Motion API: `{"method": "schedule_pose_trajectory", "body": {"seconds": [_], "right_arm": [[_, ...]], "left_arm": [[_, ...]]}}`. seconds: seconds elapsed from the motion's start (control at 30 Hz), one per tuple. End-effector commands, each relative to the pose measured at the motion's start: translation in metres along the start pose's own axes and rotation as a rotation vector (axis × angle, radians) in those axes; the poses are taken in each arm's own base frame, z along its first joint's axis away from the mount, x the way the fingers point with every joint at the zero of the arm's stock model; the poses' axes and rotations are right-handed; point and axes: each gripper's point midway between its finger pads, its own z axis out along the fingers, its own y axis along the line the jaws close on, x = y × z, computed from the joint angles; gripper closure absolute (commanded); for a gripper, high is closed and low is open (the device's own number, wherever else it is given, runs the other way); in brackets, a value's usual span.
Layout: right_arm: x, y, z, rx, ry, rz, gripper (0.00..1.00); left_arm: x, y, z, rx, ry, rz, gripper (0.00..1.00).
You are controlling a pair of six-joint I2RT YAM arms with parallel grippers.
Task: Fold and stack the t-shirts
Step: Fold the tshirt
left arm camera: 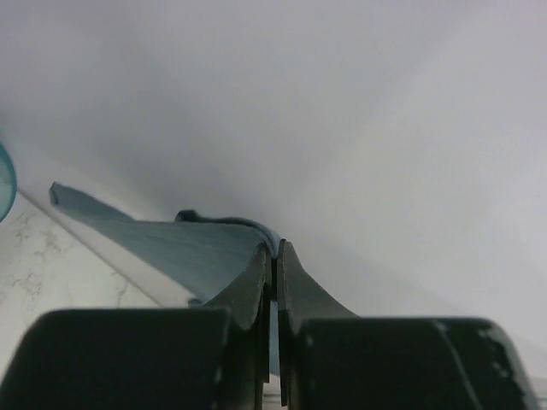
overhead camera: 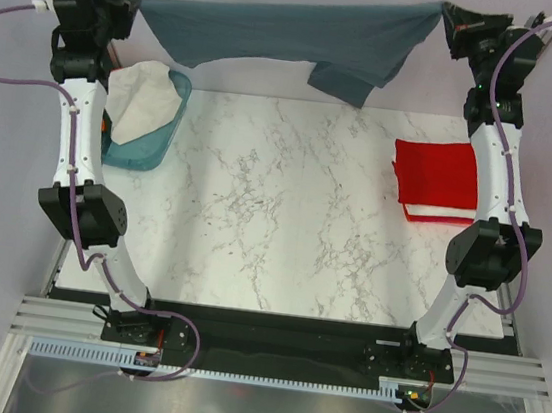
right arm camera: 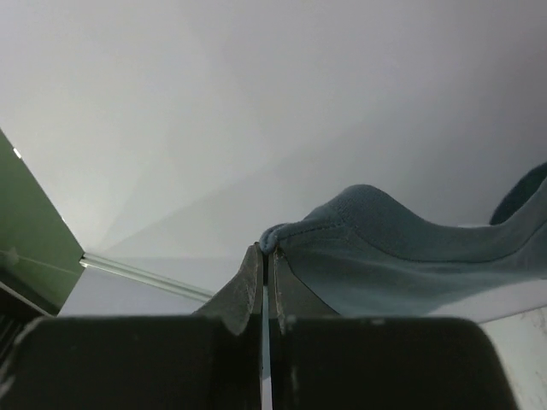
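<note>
A slate blue-grey t-shirt (overhead camera: 287, 32) hangs stretched in the air across the far edge of the table, a sleeve drooping at its right part. My left gripper (overhead camera: 129, 9) is shut on its left end, and my right gripper (overhead camera: 450, 21) is shut on its right end. In the left wrist view the cloth (left arm camera: 184, 248) runs away to the left from the closed gripper (left arm camera: 275, 249). In the right wrist view the fabric (right arm camera: 402, 256) bulges to the right of the closed gripper (right arm camera: 267, 250). A folded red t-shirt (overhead camera: 436, 174) lies at the table's right side on top of a white one (overhead camera: 418, 214).
A teal plastic basket (overhead camera: 149, 136) holding a white cloth (overhead camera: 138, 99) stands at the far left of the marble table (overhead camera: 275, 216). Both arms rise along the left and right table edges. Grey walls close in behind.
</note>
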Motion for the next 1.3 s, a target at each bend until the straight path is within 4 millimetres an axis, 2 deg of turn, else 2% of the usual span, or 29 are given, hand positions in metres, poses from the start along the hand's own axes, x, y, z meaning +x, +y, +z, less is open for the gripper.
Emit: {"method": "schedule_pose_trajectory", "body": {"seconds": [0.0, 0.03, 0.07, 0.1, 0.13, 0.17, 0.2, 0.23, 0.27, 0.3, 0.33, 0.37, 0.43, 0.47, 0.5, 0.53, 0.67, 0.7, 0.77, 0.8, 0.9, 0.93, 1.1, 1.13, 1.27], "right_arm": [[0.010, -0.031, -0.005, -0.017, 0.079, 0.043, 1.00], [0.015, -0.045, -0.008, 0.008, 0.098, 0.043, 1.00], [0.026, -0.077, -0.018, 0.075, 0.119, 0.054, 1.00], [0.031, -0.088, -0.024, 0.081, 0.130, 0.049, 1.00], [0.043, -0.123, -0.041, 0.151, 0.147, 0.058, 1.00], [0.047, -0.138, -0.050, 0.180, 0.149, 0.058, 1.00], [0.050, -0.150, -0.058, 0.193, 0.150, 0.056, 1.00], [0.060, -0.181, -0.077, 0.258, 0.163, 0.070, 1.00], [0.063, -0.192, -0.086, 0.279, 0.166, 0.072, 1.00], [0.066, -0.202, -0.093, 0.292, 0.170, 0.069, 1.00], [0.073, -0.222, -0.108, 0.338, 0.181, 0.062, 1.00], [0.076, -0.231, -0.115, 0.360, 0.183, 0.053, 1.00], [0.084, -0.259, -0.135, 0.427, 0.192, 0.050, 1.00], [0.086, -0.267, -0.141, 0.445, 0.198, 0.038, 1.00], [0.089, -0.274, -0.147, 0.458, 0.201, 0.037, 1.00], [0.096, -0.290, -0.159, 0.495, 0.212, 0.046, 1.00], [0.108, -0.318, -0.188, 0.560, 0.229, 0.044, 1.00], [0.109, -0.320, -0.192, 0.558, 0.228, 0.040, 1.00], [0.114, -0.329, -0.204, 0.587, 0.241, 0.035, 1.00], [0.115, -0.330, -0.208, 0.593, 0.250, 0.022, 1.00], [0.117, -0.333, -0.219, 0.623, 0.248, -0.003, 1.00], [0.118, -0.333, -0.225, 0.631, 0.243, -0.005, 1.00], [0.115, -0.340, -0.250, 0.697, 0.202, -0.027, 1.00], [0.115, -0.340, -0.257, 0.706, 0.198, -0.038, 1.00], [0.115, -0.355, -0.290, 0.821, 0.186, -0.070, 1.00]], "left_arm": [[0.014, 0.045, 0.019, -0.029, 0.047, -0.012, 0.98], [0.017, 0.049, 0.014, -0.026, 0.052, -0.007, 0.98], [0.024, 0.060, 0.014, -0.039, 0.068, -0.005, 0.98], [0.039, 0.088, 0.015, -0.069, 0.098, -0.006, 0.98], [0.042, 0.092, 0.007, -0.067, 0.100, -0.008, 0.98], [0.060, 0.133, 0.004, -0.136, 0.134, -0.019, 0.98], [0.064, 0.139, 0.001, -0.121, 0.131, -0.021, 0.98], [0.069, 0.144, -0.008, -0.120, 0.138, -0.023, 0.98], [0.088, 0.182, -0.017, -0.193, 0.176, -0.035, 0.98], [0.095, 0.194, -0.021, -0.204, 0.186, -0.028, 0.98], [0.099, 0.200, -0.025, -0.197, 0.186, -0.027, 0.98], [0.114, 0.227, -0.037, -0.244, 0.211, -0.036, 0.98], [0.123, 0.238, -0.044, -0.239, 0.221, -0.045, 0.98], [0.134, 0.255, -0.051, -0.265, 0.243, -0.053, 0.98], [0.141, 0.260, -0.054, -0.269, 0.261, -0.045, 0.98], [0.146, 0.264, -0.056, -0.275, 0.272, -0.038, 0.98], [0.165, 0.287, -0.075, -0.312, 0.305, -0.011, 0.98], [0.165, 0.282, -0.080, -0.300, 0.298, -0.004, 0.98], [0.165, 0.292, -0.088, -0.319, 0.286, 0.017, 0.98], [0.162, 0.285, -0.092, -0.305, 0.276, 0.028, 0.98], [0.163, 0.294, -0.105, -0.357, 0.274, 0.031, 0.98], [0.160, 0.291, -0.109, -0.352, 0.267, 0.032, 0.98], [0.163, 0.315, -0.139, -0.427, 0.235, 0.013, 0.98], [0.167, 0.329, -0.150, -0.467, 0.236, 0.008, 0.98], [0.171, 0.355, -0.175, -0.565, 0.229, 0.017, 0.98]]}}
